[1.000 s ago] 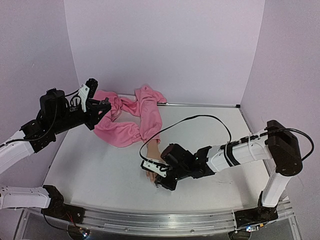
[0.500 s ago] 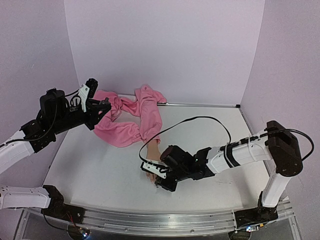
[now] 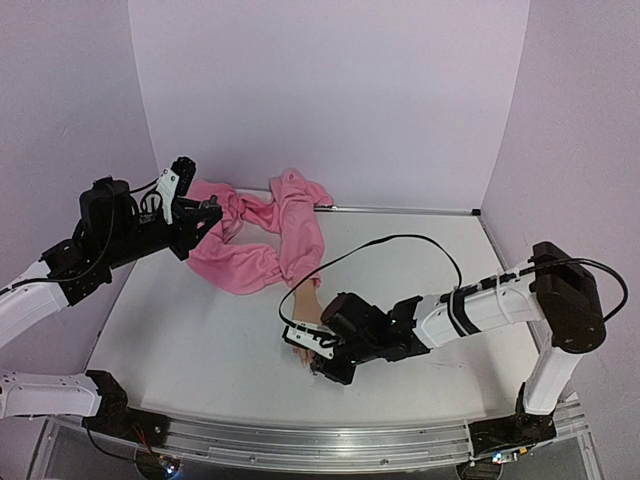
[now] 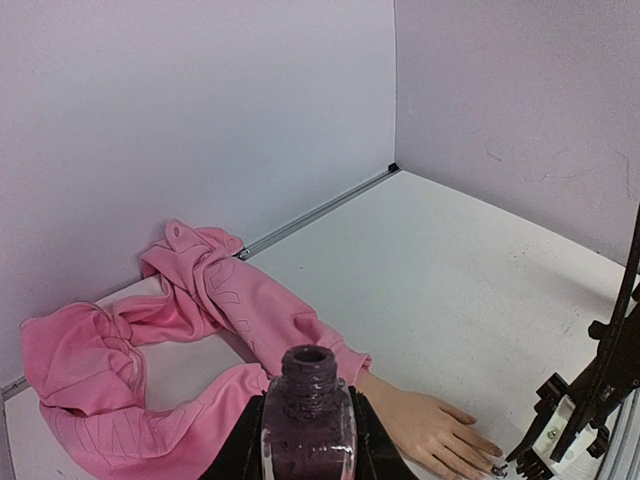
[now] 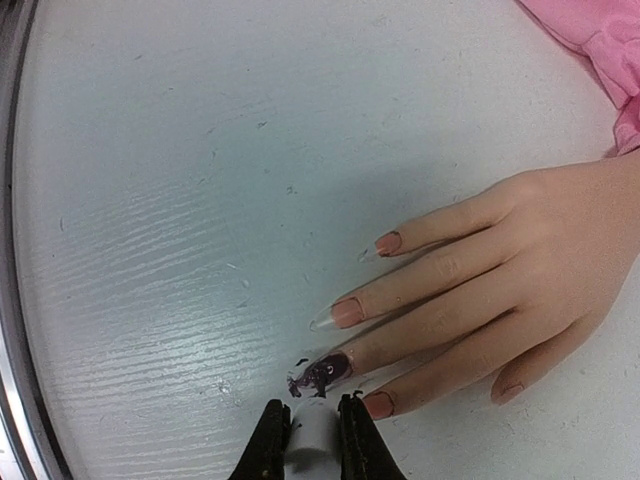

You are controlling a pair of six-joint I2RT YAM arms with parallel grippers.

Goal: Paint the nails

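A pale mannequin hand (image 5: pixel 510 270) with a pink sleeve (image 3: pixel 290 235) lies palm down on the white table. In the right wrist view one nail (image 5: pixel 328 372) is coated dark purple; the other nails (image 5: pixel 347 313) are skin-toned. My right gripper (image 5: pixel 312 428) is shut on a white brush cap (image 5: pixel 312 440), its tip touching the dark nail. My left gripper (image 4: pixel 305 445) is shut on an open bottle of purple polish (image 4: pixel 307 415), held up at the far left (image 3: pixel 190 205), well away from the hand. The hand also shows in the left wrist view (image 4: pixel 430 430).
The pink cloth is bunched at the back of the table (image 3: pixel 240 230). Purple smears (image 5: pixel 297 384) mark the table beside the dark nail. The table's metal front edge (image 5: pixel 15 300) runs close to the fingertips. Lilac walls (image 3: pixel 330 90) enclose the table.
The right gripper with the brush has shifted very slightly at the fingertips. The left arm has not moved.
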